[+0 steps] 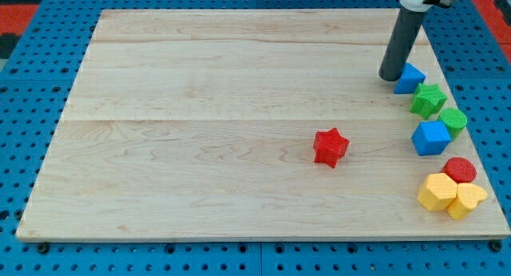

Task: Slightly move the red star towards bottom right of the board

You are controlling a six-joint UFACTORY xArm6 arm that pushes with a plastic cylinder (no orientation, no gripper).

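Observation:
The red star lies on the wooden board, right of centre and a little below the middle. My tip rests on the board near the view's upper right, touching or just left of a blue triangular block. The tip is well above and to the right of the red star, apart from it.
Along the board's right edge below the tip lie a green star, a green block, a blue cube, a red cylinder and two yellow blocks. A blue pegboard surrounds the board.

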